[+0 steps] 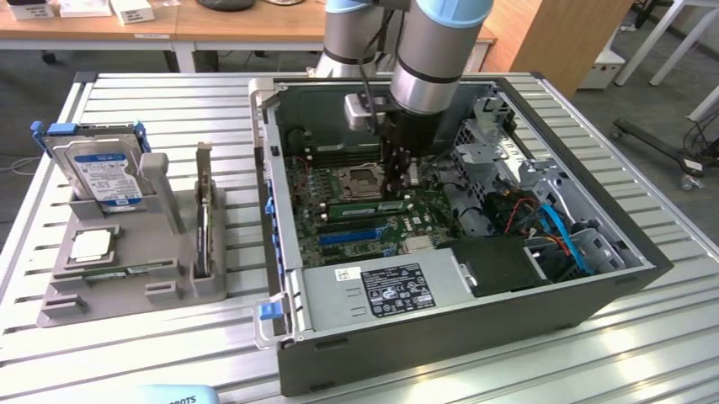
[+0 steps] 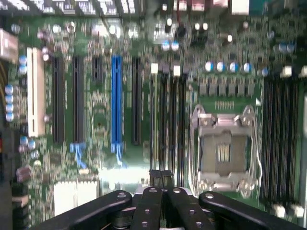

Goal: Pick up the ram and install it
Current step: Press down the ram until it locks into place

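The ram [image 1: 365,208], a long green stick, stands on edge in a slot on the motherboard inside the open computer case [image 1: 584,295], just beside the processor socket [image 1: 357,178]. My gripper [image 1: 400,183] hangs straight down into the case, directly over the ram's right part in the exterior view. I cannot tell whether it touches the ram. In the wrist view its dark fingers [image 2: 148,206] are shut together, with the tips [image 2: 160,176] above the row of black memory slots [image 2: 167,120] next to the socket [image 2: 223,151].
A grey fixture [image 1: 113,278] on the slatted table at the exterior view's left holds a hard drive [image 1: 103,172], a silver processor chip [image 1: 90,244] and an upright dark card [image 1: 204,215]. Drive cages and cables [image 1: 540,219] crowd the case's right side. A power supply [image 1: 388,290] fills its front.
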`<state>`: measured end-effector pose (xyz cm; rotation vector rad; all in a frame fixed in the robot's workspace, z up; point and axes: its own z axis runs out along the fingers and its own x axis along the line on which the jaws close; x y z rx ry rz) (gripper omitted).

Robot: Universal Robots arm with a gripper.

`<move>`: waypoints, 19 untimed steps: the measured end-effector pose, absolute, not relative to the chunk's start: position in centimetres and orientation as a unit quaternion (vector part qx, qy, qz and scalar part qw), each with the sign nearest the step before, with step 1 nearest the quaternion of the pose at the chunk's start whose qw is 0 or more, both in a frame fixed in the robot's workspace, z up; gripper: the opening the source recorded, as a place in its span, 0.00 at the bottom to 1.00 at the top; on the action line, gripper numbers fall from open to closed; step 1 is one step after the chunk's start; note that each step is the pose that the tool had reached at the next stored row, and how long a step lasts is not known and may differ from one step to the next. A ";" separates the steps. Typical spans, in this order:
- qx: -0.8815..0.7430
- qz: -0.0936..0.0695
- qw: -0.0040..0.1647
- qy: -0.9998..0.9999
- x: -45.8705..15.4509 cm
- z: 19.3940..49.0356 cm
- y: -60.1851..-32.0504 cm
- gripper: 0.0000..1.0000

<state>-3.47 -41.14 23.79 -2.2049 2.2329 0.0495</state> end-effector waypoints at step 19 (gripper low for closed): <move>-0.703 0.015 0.003 0.711 -8.2 23.8 -41.3 0.10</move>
